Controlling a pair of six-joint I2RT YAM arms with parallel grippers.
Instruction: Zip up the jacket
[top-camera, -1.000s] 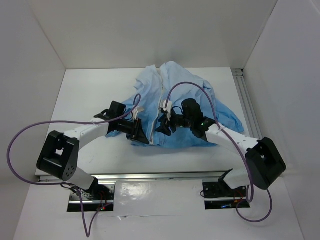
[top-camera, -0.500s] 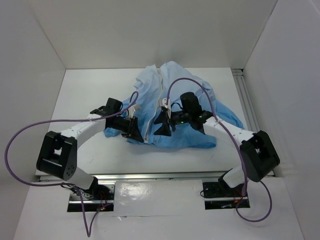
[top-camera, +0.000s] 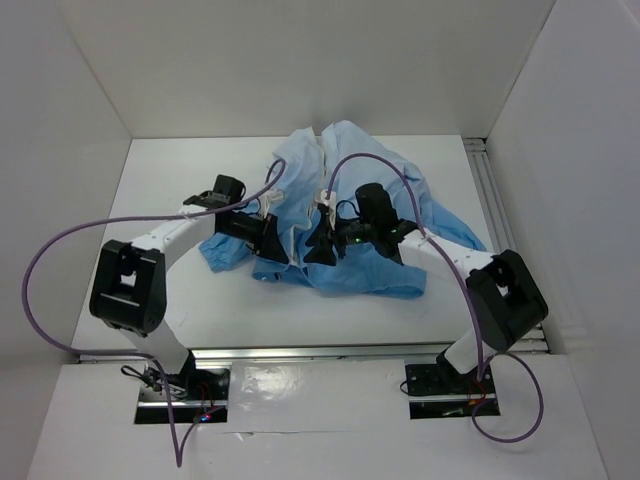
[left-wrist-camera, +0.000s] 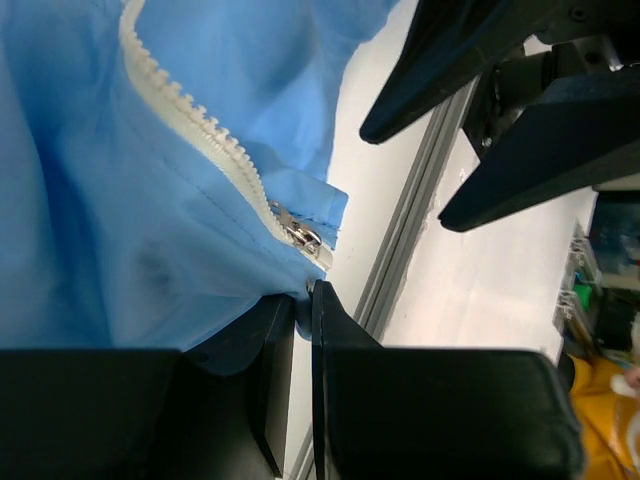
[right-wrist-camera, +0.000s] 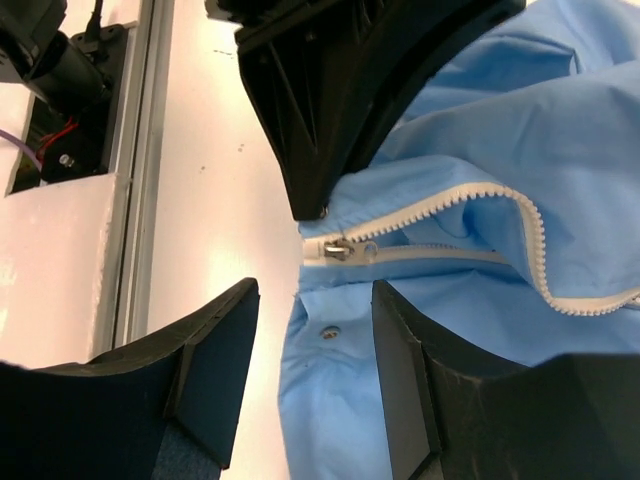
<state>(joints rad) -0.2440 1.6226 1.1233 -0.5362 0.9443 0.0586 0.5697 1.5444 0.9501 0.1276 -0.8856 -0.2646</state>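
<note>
The light-blue jacket (top-camera: 365, 195) lies crumpled mid-table, its pale zipper strip (top-camera: 325, 175) running up the front. My left gripper (top-camera: 272, 247) is shut on the bottom hem of the jacket (left-wrist-camera: 120, 200), just below the zipper's metal slider (left-wrist-camera: 300, 237) at the end of the toothed strip (left-wrist-camera: 190, 115). My right gripper (top-camera: 315, 250) is open, its jaws standing on either side of the other front edge (right-wrist-camera: 480, 330), a little below the slider (right-wrist-camera: 340, 248), with a snap stud (right-wrist-camera: 327, 331) between them. The two grippers nearly touch.
An aluminium rail (top-camera: 495, 215) runs along the table's right side and another (top-camera: 300, 352) along the near edge. White enclosure walls stand at the left, back and right. Purple cables (top-camera: 60, 260) loop from both arms.
Both grippers have moved a little away from the bases and closer together. The jacket's lower edge has been drawn in, and a blue flap now shows left of my left gripper.
</note>
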